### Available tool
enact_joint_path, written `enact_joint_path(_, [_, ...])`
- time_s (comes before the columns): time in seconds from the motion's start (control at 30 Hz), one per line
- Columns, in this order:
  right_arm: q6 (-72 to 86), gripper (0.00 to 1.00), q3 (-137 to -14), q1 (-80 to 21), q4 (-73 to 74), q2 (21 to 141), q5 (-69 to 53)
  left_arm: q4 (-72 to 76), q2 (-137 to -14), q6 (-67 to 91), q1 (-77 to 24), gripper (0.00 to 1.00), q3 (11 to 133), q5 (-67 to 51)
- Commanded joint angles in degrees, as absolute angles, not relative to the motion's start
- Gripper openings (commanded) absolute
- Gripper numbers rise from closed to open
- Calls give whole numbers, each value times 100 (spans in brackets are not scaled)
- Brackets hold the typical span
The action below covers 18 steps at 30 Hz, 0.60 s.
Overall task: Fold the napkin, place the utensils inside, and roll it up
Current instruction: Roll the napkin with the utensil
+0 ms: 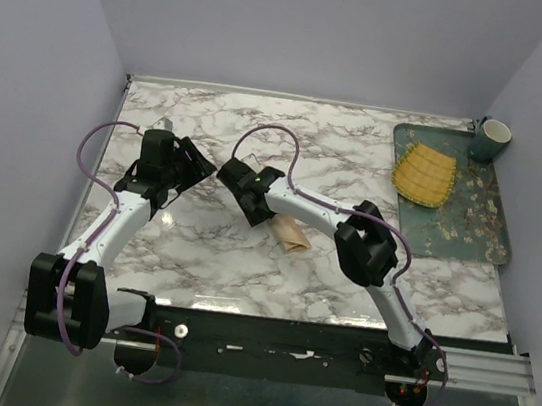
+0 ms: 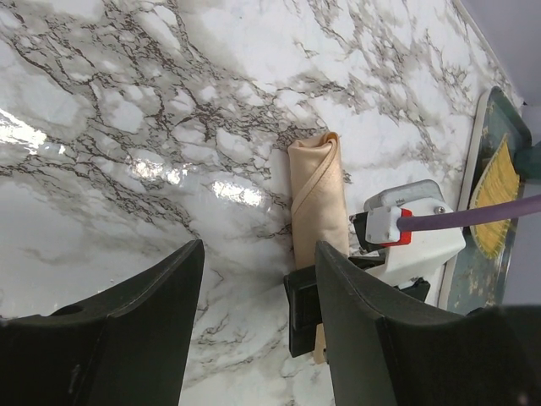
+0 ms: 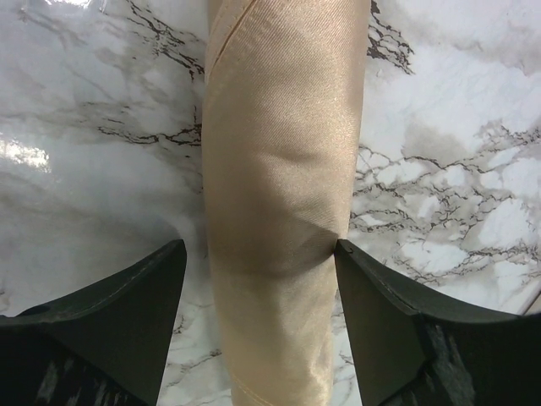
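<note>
The peach-orange napkin (image 1: 290, 234) lies rolled into a tube on the marble tabletop, near the middle. It also shows in the left wrist view (image 2: 319, 199) and fills the right wrist view (image 3: 283, 152). No utensils show. My right gripper (image 1: 258, 211) (image 3: 260, 249) is open and straddles the roll; its right finger (image 3: 397, 321) touches the roll's edge, and the left finger stands apart from it. My left gripper (image 1: 191, 164) (image 2: 258, 254) is open and empty over bare marble, just left of the roll.
A teal tray (image 1: 470, 226) sits at the back right with a yellow checked cloth (image 1: 424, 174) on it and a green mug (image 1: 490, 140) at its far corner. Plain walls enclose the table on three sides.
</note>
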State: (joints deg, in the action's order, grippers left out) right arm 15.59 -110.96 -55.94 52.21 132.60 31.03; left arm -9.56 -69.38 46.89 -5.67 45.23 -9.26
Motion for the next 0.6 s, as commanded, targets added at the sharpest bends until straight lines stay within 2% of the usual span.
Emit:
enact_joint_path(0.0, [1635, 79, -11259, -5643, 5361, 13596, 3454, -932, -6838, 4606, -527, 64, 4535, -940])
enact_joint_path(0.3, [1503, 72, -10872, -5625, 5151, 13562, 3753, -914, -6847, 4597, -492, 64, 4491, -1019])
enact_joint_path(0.57, [1389, 66, -10731, -5528, 4957, 13518, 3340, -853, -6864, 4606, -457, 64, 4474, -1134])
